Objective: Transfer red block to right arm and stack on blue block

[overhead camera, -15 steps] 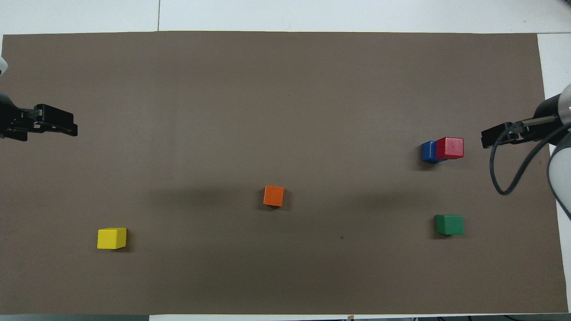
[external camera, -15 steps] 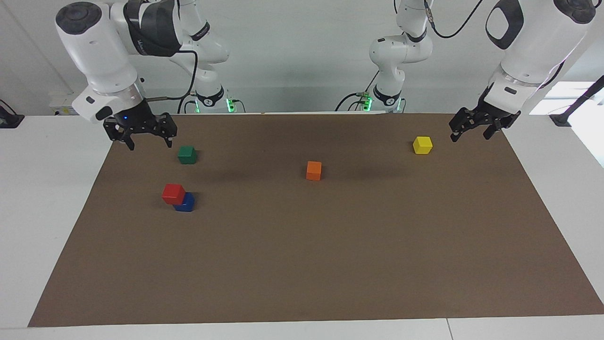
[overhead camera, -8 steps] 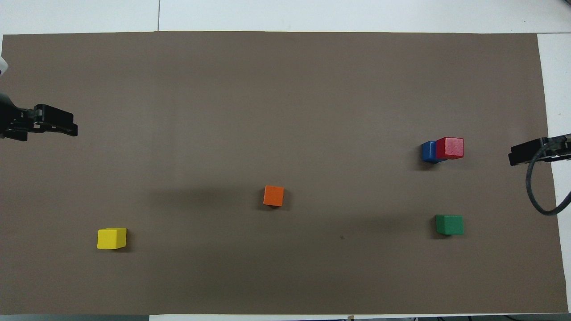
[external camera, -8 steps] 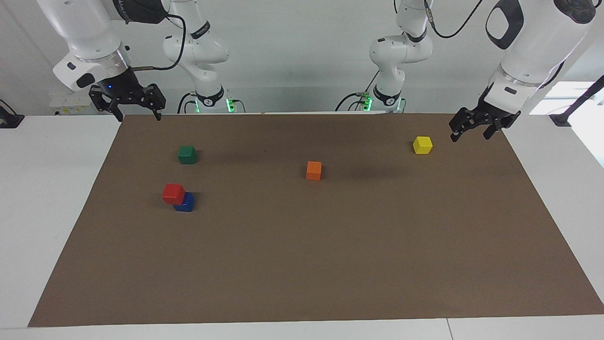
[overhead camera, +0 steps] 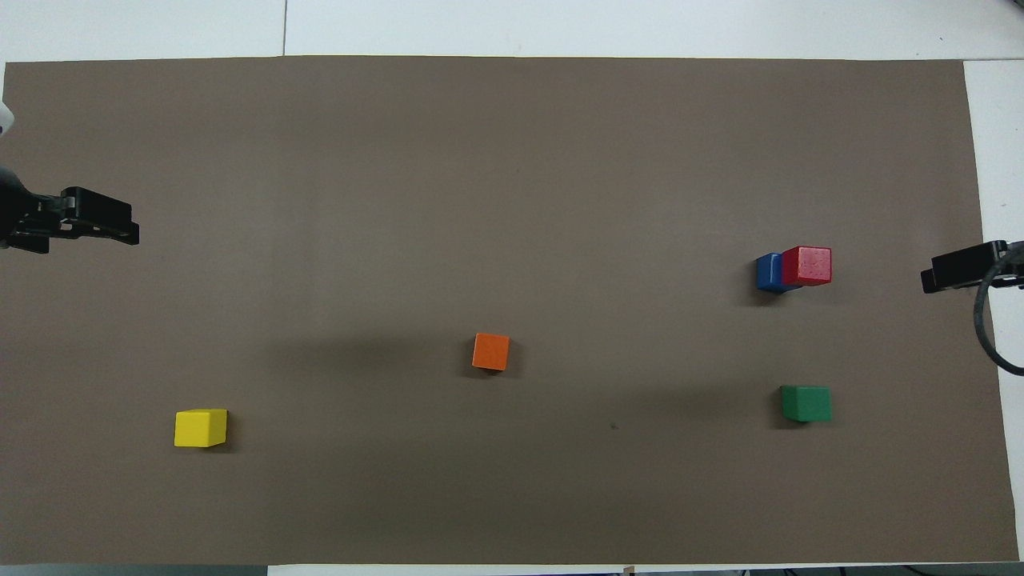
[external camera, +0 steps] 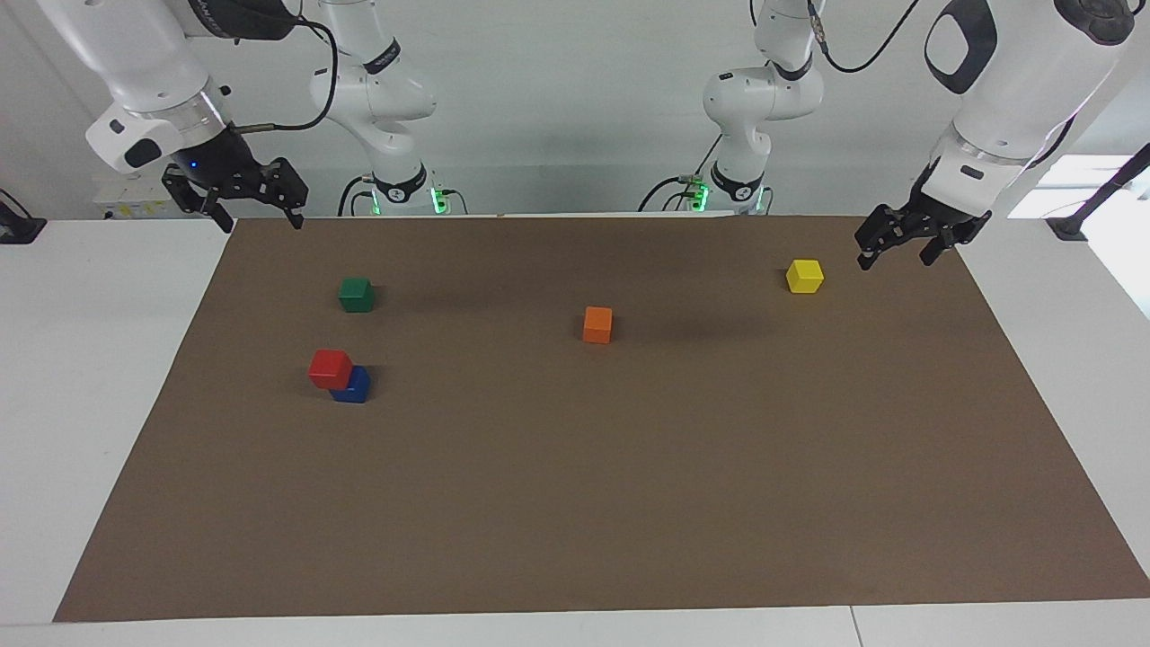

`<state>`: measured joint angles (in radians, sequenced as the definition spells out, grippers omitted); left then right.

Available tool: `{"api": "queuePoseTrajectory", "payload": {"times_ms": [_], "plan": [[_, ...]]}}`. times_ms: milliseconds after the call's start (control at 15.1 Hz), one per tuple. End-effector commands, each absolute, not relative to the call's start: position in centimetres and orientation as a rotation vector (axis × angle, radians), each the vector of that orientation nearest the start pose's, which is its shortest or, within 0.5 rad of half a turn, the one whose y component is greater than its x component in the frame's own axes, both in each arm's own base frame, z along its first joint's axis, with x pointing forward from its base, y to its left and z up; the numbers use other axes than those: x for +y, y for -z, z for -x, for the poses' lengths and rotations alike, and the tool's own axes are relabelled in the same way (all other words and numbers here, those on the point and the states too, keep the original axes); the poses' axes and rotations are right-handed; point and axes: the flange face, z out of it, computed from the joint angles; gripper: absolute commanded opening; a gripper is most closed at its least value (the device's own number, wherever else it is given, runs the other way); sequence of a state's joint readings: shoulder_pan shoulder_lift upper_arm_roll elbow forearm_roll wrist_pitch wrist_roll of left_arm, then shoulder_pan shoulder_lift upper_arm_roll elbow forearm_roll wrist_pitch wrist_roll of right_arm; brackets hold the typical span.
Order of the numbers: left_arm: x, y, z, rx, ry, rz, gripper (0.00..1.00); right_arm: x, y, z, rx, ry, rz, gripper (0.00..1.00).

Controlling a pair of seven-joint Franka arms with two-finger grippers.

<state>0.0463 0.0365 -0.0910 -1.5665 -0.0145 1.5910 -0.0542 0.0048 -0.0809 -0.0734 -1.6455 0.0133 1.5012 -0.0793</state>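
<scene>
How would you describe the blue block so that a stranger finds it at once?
Look at the brown mat, toward the right arm's end. Farther from the robots than the green cube lies the blue block. It alone carries another cube: the red block sits on it, off-centre.

5 blocks sit on 1 brown mat (external camera: 629, 503): 1 red block (external camera: 330, 368), 1 blue block (external camera: 354, 385), 1 green block (external camera: 356, 294), 1 orange block (external camera: 597, 324) and 1 yellow block (external camera: 804, 276). 2 white arms stand at the table, each with 1 black gripper: the right gripper (external camera: 254, 218) and the left gripper (external camera: 897, 256), so 2 grippers in all.
</scene>
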Motion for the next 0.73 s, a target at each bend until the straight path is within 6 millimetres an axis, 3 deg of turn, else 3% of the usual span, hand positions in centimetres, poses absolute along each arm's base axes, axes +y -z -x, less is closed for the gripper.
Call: {"api": "queuePoseTrajectory", "payload": {"times_ms": [0,664], "plan": [[-2.34,-60.86,-56.04,-0.010,-0.034,3.141,1.00,-3.74,-63.36,-52.27,-0.007,-0.066,3.107,1.00],[-2.34,-60.86,-56.04,-0.010,-0.034,3.141,1.00,-3.41,-63.44,-52.31,-0.020,-0.063,3.122,1.00]]}}
